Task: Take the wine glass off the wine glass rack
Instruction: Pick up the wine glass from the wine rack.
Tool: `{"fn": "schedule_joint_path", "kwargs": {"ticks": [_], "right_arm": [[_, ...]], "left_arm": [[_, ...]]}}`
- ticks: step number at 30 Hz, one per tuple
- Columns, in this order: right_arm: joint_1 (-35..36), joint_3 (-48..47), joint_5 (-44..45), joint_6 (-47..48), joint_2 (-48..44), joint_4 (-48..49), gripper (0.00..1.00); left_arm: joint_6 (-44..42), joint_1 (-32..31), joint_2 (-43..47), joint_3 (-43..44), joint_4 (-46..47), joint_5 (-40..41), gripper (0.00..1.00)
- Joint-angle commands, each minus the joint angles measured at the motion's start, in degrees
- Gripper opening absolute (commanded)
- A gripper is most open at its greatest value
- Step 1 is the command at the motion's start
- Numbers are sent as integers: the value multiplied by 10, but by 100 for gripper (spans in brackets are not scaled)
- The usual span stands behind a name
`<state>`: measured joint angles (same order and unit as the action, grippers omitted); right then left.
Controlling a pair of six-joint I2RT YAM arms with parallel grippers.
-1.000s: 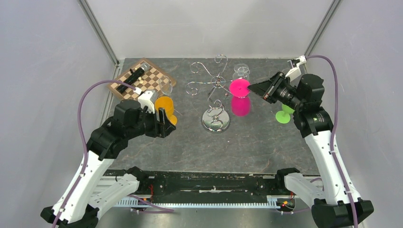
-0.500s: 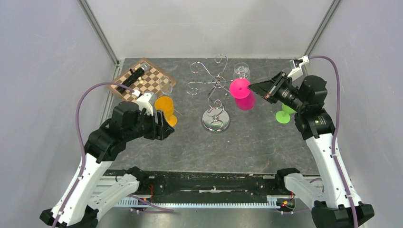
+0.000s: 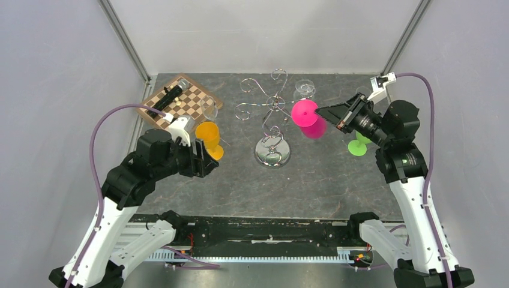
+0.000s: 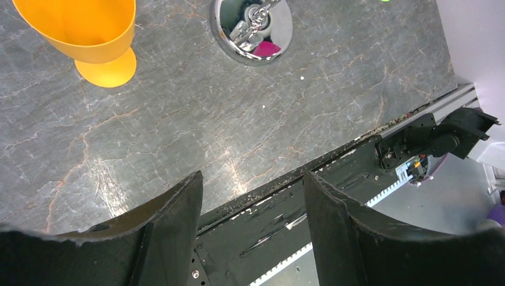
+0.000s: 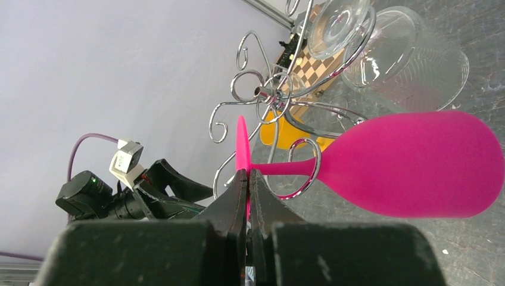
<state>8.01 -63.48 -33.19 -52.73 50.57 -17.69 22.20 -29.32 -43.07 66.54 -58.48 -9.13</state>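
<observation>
1. Dark stone-patterned tabletop (image 3: 336, 180), grey walls around; wine glass rack (image 3: 273, 108) standing mid-table.
2. Pink wine glass (image 5: 411, 164) hanging inverted, stem through a scroll loop on the rack's right.
3. Right gripper (image 5: 248, 179) clenched on the glass's round foot; nearer arm by far.
4. Stem square to the fingers, bowl to their right in the wrist view; probably needs sliding out of the loop.
5. Left gripper (image 4: 253, 196) spread wide, empty, near an orange glass (image 4: 83, 30).

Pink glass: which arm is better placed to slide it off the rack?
Right. The right fingers pinch the pink glass by its foot; the left fingers are open, far from the rack.
</observation>
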Motion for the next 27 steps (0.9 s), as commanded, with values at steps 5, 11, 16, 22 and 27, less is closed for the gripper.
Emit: {"fn": "schedule_joint_path", "kwargs": {"ticks": [5, 11, 16, 22, 27], "right_arm": [[0, 8, -23, -2, -30, -1, 0], [0, 22, -21, -7, -37, -2, 0], [0, 34, -15, -23, -35, 16, 0], [1, 50, -9, -51, -23, 52, 0], [5, 56, -4, -84, -8, 88, 0]], "left_arm": [[11, 1, 9, 25, 0, -1, 69], [11, 1, 11, 24, 0, -4, 69], [10, 1, 13, 18, 2, -4, 69], [8, 1, 14, 17, 2, -5, 69], [7, 1, 13, 18, 4, -4, 69]]}}
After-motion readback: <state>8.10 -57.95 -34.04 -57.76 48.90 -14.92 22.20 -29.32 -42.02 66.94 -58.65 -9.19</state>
